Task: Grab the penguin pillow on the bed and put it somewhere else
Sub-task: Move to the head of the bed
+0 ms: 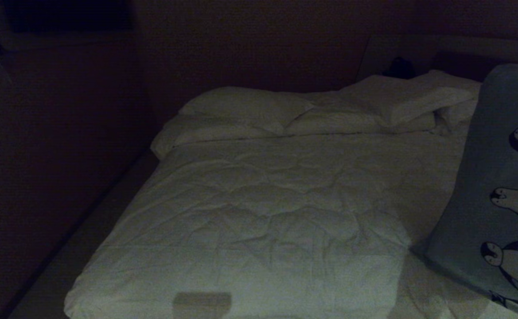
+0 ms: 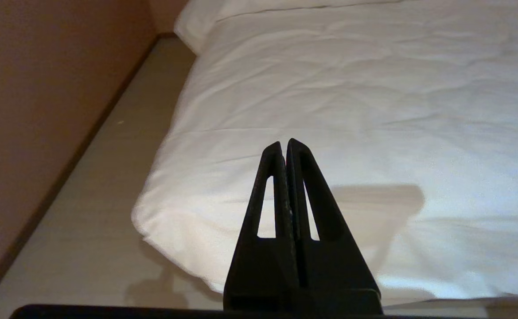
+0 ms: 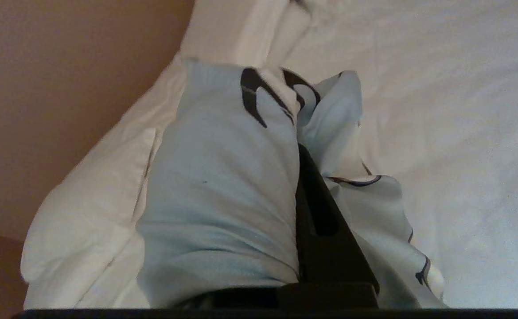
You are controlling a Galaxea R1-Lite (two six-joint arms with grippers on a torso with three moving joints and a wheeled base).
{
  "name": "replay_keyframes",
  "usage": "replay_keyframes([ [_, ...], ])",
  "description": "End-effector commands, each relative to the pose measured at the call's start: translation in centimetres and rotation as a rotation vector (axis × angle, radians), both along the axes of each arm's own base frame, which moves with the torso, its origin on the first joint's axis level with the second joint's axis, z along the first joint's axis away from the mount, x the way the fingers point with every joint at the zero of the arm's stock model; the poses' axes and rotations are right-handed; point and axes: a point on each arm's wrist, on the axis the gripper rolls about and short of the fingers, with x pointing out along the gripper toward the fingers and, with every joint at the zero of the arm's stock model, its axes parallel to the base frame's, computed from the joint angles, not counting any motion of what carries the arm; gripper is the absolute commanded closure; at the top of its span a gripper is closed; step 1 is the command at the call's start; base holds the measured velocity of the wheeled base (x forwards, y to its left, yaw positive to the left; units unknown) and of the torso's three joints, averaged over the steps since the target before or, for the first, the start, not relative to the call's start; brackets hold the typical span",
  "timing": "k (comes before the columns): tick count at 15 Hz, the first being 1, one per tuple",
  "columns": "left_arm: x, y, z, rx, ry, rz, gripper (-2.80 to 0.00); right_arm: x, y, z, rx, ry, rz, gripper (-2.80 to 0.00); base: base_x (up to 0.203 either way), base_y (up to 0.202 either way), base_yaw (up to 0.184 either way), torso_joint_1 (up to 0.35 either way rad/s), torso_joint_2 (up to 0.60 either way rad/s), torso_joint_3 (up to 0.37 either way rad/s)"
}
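The penguin pillow [image 1: 484, 186] is running off the head view's right edge, long axis toward the headboard, over the bed [image 1: 263, 212]. The right gripper [image 3: 301, 150] is clamping its bunched fabric, one finger hidden. The left gripper [image 2: 284, 146] is sitting closed, empty.

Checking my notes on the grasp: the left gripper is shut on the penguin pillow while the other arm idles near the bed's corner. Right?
Not quite. The right gripper, not the left, is shut on the penguin pillow, as the right wrist view shows. The left gripper is the idle one, jaws closed on nothing near the corner of the bed.
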Motion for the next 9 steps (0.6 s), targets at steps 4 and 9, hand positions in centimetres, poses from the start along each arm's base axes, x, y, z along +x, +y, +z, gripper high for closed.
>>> replay_keyframes([
  [4,0.0,0.0,-0.01,0.0,0.001,0.001,0.0,0.19,-0.53,-0.13,-0.002,-0.008,-0.006,0.0,0.0,-0.195,0.0,0.002,0.0,0.001],
  [9,0.02,0.0,-0.01,0.0,0.002,0.001,0.0,0.49,-1.11,-0.66,0.007,0.004,-0.012,0.0,0.0,-0.194,-0.001,0.003,0.0,0.003],
])
